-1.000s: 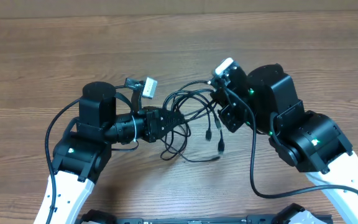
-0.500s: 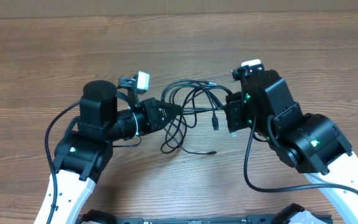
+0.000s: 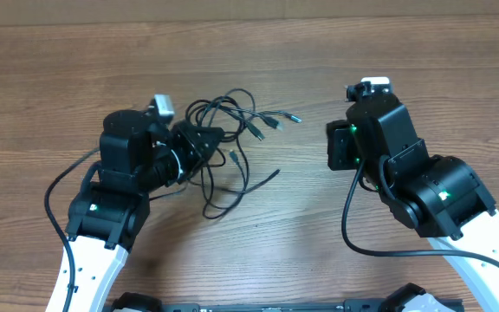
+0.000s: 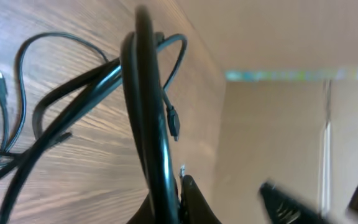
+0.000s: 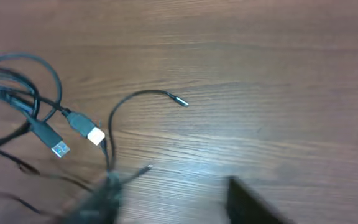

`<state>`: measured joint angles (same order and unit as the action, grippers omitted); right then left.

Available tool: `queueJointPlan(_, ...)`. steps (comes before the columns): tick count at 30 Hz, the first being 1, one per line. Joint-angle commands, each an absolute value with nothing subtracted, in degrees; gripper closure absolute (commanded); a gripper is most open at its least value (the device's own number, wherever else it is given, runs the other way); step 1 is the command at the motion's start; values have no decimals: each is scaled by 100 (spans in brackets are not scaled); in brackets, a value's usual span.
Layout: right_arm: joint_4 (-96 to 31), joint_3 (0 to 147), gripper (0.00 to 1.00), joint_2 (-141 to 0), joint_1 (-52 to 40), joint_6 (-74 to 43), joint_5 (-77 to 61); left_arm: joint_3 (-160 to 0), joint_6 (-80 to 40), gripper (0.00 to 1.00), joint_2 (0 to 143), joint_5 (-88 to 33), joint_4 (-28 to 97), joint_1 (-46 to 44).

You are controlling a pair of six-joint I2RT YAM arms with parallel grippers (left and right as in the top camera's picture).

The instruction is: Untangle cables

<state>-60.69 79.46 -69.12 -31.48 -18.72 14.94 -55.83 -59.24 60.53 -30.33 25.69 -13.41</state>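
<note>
The cables (image 3: 232, 130) are thin black cords in a loose tangle left of the table's middle, with plug ends fanning right toward (image 3: 271, 121) and a loop trailing toward the front. My left gripper (image 3: 206, 139) is shut on a bunch of strands at the tangle's left side. In the left wrist view those cables (image 4: 148, 112) rise straight out of the closed gripper (image 4: 178, 193). My right gripper (image 3: 334, 149) stands open and holds nothing, well right of the tangle. Its wrist view shows the gripper (image 5: 176, 199) over bare wood, with silvery plug tips (image 5: 59, 148) at left.
Wood-grain table (image 3: 258, 52) all round. A thicker black arm wire (image 3: 349, 221) loops beside the right arm, and another (image 3: 55, 195) curves beside the left arm. A thin strand's tip (image 5: 182, 101) lies alone on the wood.
My right gripper has opened, let go of the cables and drawn back to the right. The left arm has pulled the tangle leftward and farther back.
</note>
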Motion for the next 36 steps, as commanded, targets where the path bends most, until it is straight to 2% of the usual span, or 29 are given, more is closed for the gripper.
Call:
queueJointPlan(1,-6027,8064,16,-6820,-3144,-1092,1441,-5640,-3398,96,5990,-4346,2585,-1352)
queueJointPlan(2,-5996,8064,7,-6820,-3144,-366,1179,-5640,-2307,96,5990,-5144,2624,-1352)
queueJointPlan(7,-6005,8064,6,-6820,-3144,2156,-1188,-5640,-311,96,5990,-7035,2683,-1352)
queueJointPlan(9,-6034,8064,8,-6820,-3142,2867,-1876,-5640,23,96,5990,-7417,2683,-1352)
queueJointPlan(13,-6029,8064,18,-6820,-3142,3017,-1962,-5640,25,96,5990,-7413,2681,-1352)
queueJointPlan(14,-6031,8064,29,-6820,-3142,3015,-1962,-5640,23,96,5990,-7365,2681,-1352)
queueJointPlan(16,-6036,8064,73,-6820,-3142,3011,-1964,-5640,-64,96,5990,-7030,2685,-1352)
queueJointPlan(18,-6036,8064,96,-6820,-3142,3009,-1964,-5640,-526,96,5990,-6469,2698,-1352)
queueJointPlan(21,-6077,8064,96,-6820,-3142,2871,-1957,-5640,-1638,96,5990,-5336,2698,-1350)
queueJointPlan(27,-6086,8064,96,-6820,-3142,1645,-1684,-5640,-3841,96,5990,-3367,2838,-1350)
queueJointPlan(29,-6053,8064,96,-6820,-3142,1450,-1568,-5640,-5089,96,5990,-2438,3332,-1350)
queueJointPlan(32,-5955,8064,96,-6820,-3142,1374,-1562,-5640,-5957,96,5990,-1883,3955,-1352)
queueJointPlan(36,-5734,8064,96,-6820,-3142,926,-1494,-5640,-6401,96,5990,-1868,4226,-1350)
